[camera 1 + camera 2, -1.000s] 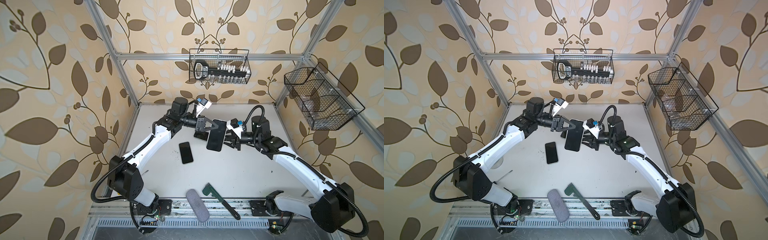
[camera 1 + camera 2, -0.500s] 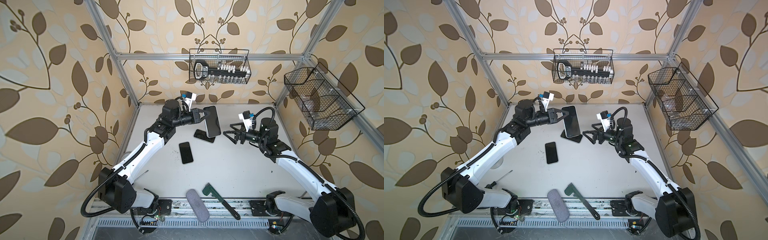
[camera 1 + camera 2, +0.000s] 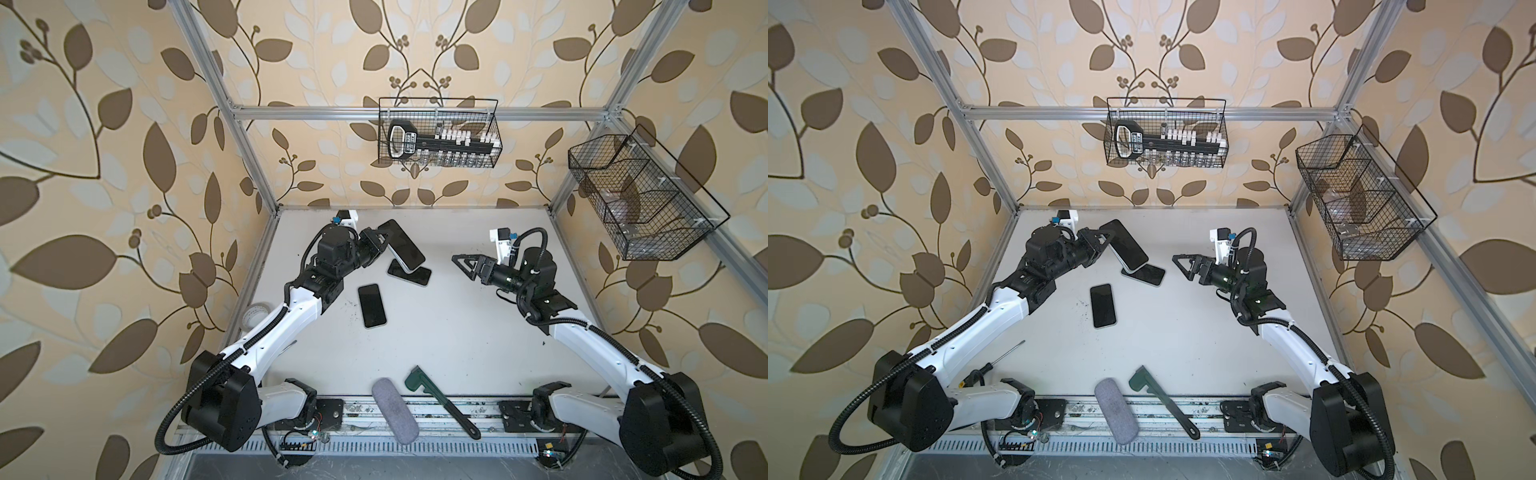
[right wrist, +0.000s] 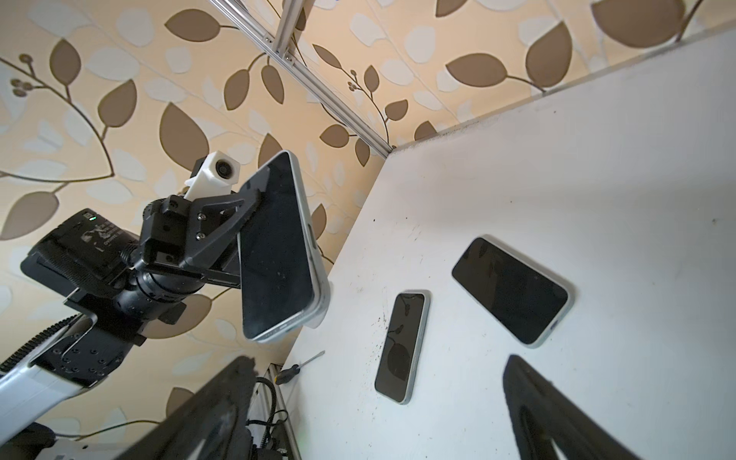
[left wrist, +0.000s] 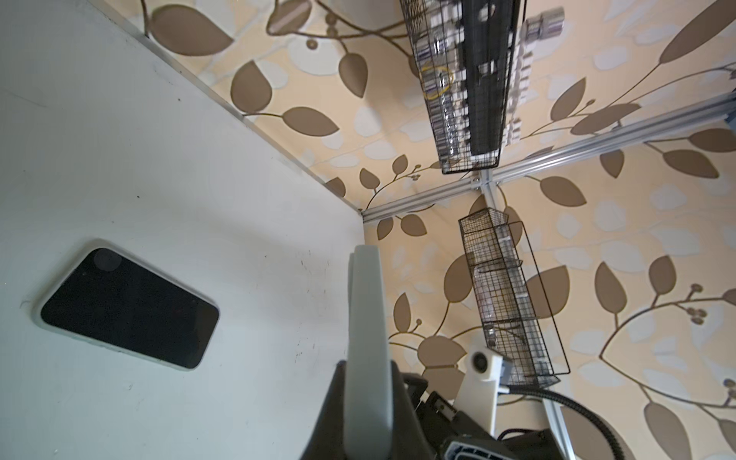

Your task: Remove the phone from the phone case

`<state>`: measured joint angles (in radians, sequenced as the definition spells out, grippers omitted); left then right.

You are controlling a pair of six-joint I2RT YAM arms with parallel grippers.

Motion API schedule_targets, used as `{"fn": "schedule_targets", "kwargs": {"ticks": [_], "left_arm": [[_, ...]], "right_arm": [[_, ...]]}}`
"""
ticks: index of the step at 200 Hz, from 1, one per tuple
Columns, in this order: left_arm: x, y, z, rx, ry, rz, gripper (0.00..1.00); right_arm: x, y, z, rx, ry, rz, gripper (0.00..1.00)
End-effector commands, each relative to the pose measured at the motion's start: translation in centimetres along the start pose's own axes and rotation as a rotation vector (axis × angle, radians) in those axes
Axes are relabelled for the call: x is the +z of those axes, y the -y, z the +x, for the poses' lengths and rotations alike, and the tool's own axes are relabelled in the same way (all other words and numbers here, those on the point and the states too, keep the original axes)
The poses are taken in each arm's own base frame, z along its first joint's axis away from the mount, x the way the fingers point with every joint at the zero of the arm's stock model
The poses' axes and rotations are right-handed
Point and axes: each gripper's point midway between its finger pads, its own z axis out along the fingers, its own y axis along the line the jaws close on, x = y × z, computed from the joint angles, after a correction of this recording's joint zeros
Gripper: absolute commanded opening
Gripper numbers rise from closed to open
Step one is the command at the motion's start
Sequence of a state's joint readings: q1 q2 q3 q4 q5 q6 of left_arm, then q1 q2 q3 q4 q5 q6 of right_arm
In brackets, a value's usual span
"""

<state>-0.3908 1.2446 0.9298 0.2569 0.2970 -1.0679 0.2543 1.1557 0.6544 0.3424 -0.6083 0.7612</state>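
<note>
Pinching phone [image 4: 275,255] aloft at centre left with left fingers [image 4: 235,215], likely offering its loosened case [image 4: 322,299] to spread right fingers [image 4: 517,382].

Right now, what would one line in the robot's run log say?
left gripper: shut on cased phone, lifted off table | right gripper: open, empty | middle phone, far phone: flat on table

In both top views the held phone [image 3: 402,245] covers the 10 o'clock end of a second phone [image 3: 413,276] on the desk [image 3: 457,332]. The right fingers [image 4: 223,406], in the right wrist view, are blurred and cut off by the picture's edge.
</note>
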Motion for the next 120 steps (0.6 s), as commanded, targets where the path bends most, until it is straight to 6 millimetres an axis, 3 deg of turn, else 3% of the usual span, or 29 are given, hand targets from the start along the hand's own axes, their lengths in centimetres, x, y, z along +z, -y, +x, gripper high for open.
{"fn": "schedule_targets", "kwargs": {"ticks": [1,50,120], "left_arm": [[-1.2,4.7,-2.4,-0.046,0.104,0.189,0.0],[-0.5,4.8,-1.7,-0.115,0.079,0.298,0.0],[-1.2,5.4,-1.5,-0.122,0.079,0.335,0.0]], "right_arm": [[0.2,-1.3,-0.3,0.057,0.052,-0.042,0.96],[1.6,-3.6,1.3,0.099,0.05,-0.127,0.95],[3.7,-4.6,2.2,0.146,0.033,-0.239,0.87]]}}
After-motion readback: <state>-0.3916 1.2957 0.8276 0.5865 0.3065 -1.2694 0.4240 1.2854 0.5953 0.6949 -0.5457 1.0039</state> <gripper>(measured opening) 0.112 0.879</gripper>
